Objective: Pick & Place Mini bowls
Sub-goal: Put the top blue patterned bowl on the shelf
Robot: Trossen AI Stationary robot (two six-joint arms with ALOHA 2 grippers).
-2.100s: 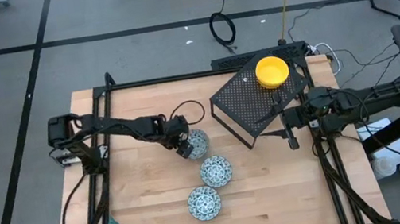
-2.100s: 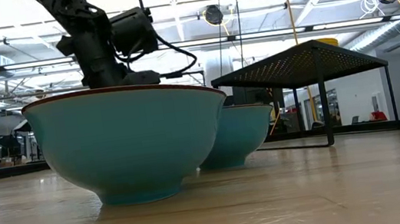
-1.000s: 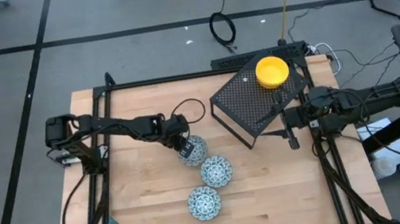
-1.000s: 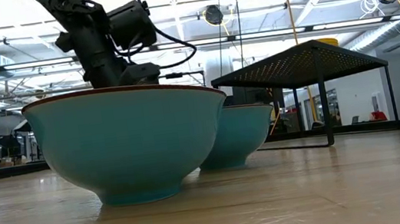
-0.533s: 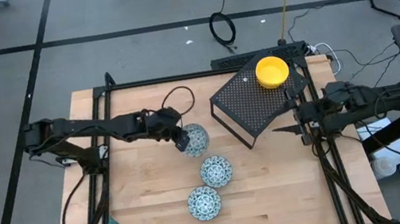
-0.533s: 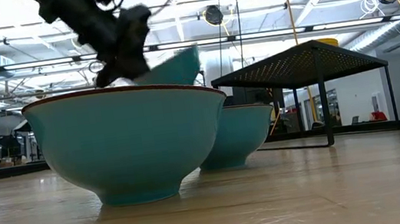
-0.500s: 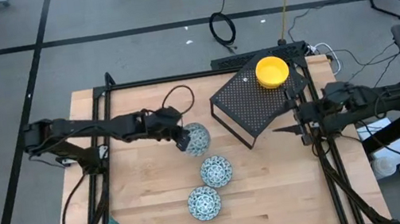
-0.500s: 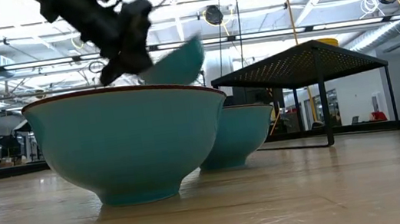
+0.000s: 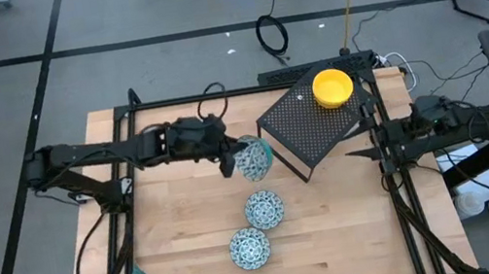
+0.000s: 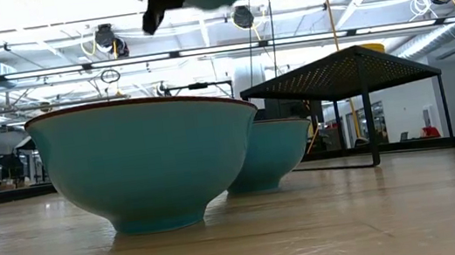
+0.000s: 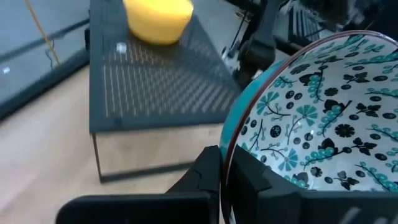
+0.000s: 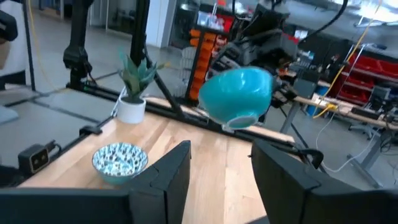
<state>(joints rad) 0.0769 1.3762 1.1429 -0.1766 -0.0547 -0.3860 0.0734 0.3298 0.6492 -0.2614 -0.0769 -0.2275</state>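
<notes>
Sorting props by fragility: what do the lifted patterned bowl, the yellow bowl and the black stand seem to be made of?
Patterned bowl, held by the left pincer: looks like glazed ceramic, with a glossy teal outside and a printed white inside, though melamine is possible.
Yellow bowl: smooth, plain and uniform in colour; plastic or glazed ceramic, unclear.
Black stand: probably painted metal, a thin perforated sheet on slim legs.

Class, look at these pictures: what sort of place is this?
Probably a robotics lab or workshop: two arms mounted at a wooden table, cables across a grey floor, red storage bins behind.
</notes>
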